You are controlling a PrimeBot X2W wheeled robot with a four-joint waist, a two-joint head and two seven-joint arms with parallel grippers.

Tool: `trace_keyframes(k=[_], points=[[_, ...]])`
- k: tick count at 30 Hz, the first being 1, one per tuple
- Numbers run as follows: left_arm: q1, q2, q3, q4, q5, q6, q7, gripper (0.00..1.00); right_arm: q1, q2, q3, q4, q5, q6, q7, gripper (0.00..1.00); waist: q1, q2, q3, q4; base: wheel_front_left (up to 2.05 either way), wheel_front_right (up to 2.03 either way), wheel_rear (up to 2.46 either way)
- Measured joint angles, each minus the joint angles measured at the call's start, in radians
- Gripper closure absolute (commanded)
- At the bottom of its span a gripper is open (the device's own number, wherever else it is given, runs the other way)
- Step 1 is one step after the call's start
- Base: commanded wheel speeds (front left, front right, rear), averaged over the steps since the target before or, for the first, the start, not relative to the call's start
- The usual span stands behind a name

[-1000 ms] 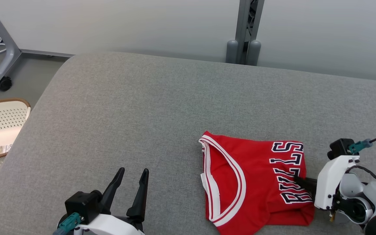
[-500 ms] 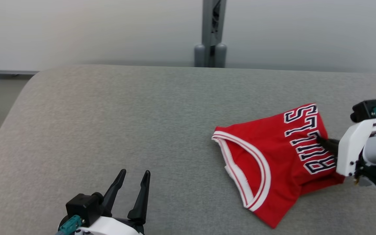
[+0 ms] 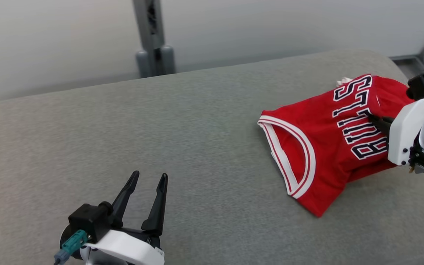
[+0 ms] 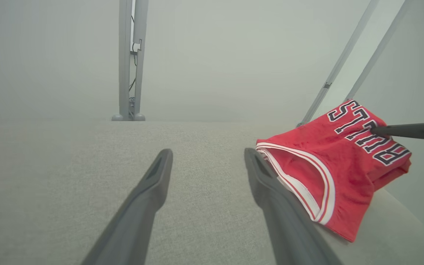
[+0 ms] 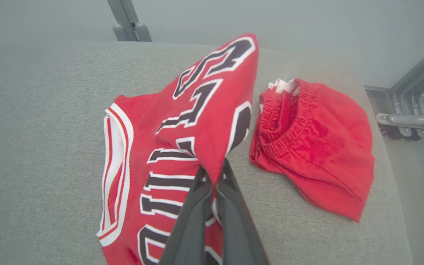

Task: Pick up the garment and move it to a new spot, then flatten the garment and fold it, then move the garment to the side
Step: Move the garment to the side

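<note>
The garment is a folded red jersey with white trim and dark "BULLS" lettering, at the right end of the grey cushion. My right gripper is shut on the cloth at the lettering. In the right wrist view its fingers pinch a raised fold of the jersey, and the neck end trails on the cushion. The left gripper hovers open over bare cushion at the lower left, well apart from the jersey. Nothing lies between its fingers.
A pair of red shorts lies folded on the cushion just right of the lifted jersey. A grey post stands behind the cushion against the pale wall. A metal frame sits past the cushion's right edge.
The head camera has swung to the right. My right gripper has closed on the jersey's lettered part, lifted it and carried it toward the cushion's right end. The left gripper stays open.
</note>
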Motion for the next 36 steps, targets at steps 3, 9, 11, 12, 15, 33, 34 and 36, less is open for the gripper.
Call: trace_keyframes(k=[3, 9, 11, 12, 15, 33, 34, 36], points=[[-0.018, 0.003, 0.001, -0.001, 0.007, 0.0, 0.002, 0.0, -0.009, 0.018, -0.021, -0.002, -0.018, 0.0, -0.003, 1.0, 0.0001, 0.0, 0.015, -0.054, 0.0, 0.0, 0.0], [-0.037, 0.008, 0.003, 0.0, 0.013, 0.0, 0.007, 0.0, -0.022, 0.054, -0.044, -0.002, -0.049, 0.0, -0.014, 1.0, 0.0001, 0.0, 0.049, -0.119, 0.0, 0.0, 0.0], [-0.04, 0.009, 0.003, 0.0, 0.014, 0.0, 0.008, 0.0, -0.027, 0.072, -0.053, 0.003, -0.06, 0.0, -0.018, 1.0, 0.0, 0.0, 0.064, -0.132, 0.0, 0.0, 0.0], [-0.043, 0.011, 0.002, 0.001, 0.014, 0.0, 0.011, 0.0, -0.03, 0.082, -0.056, 0.006, -0.065, 0.0, -0.02, 1.0, 0.0, 0.0, 0.071, -0.136, 0.0, 0.0, 0.0], [-0.053, 0.011, 0.002, 0.003, 0.016, 0.0, 0.014, 0.0, -0.048, 0.109, -0.072, 0.013, -0.082, 0.0, -0.022, 1.0, 0.0, 0.0, 0.082, -0.137, 0.0, 0.0, 0.0], [-0.056, 0.009, 0.008, 0.01, 0.014, -0.003, 0.005, 0.0, -0.235, 0.094, -0.226, 0.167, -0.22, 0.0, 0.007, 1.0, 0.0, 0.0, 0.116, -0.037, 0.0, 0.0, 0.0], [-0.057, 0.011, 0.009, 0.009, 0.014, -0.003, 0.004, 0.0, -0.238, 0.09, -0.239, 0.179, -0.227, 0.0, 0.002, 1.0, 0.0, 0.0, 0.121, -0.035, 0.0, 0.0, 0.0], [-0.059, 0.016, 0.013, 0.008, 0.014, -0.003, 0.004, 0.0, -0.242, 0.081, -0.266, 0.206, -0.244, 0.0, -0.008, 1.0, 0.0, 0.0, 0.13, -0.03, 0.0, 0.0, 0.0]])
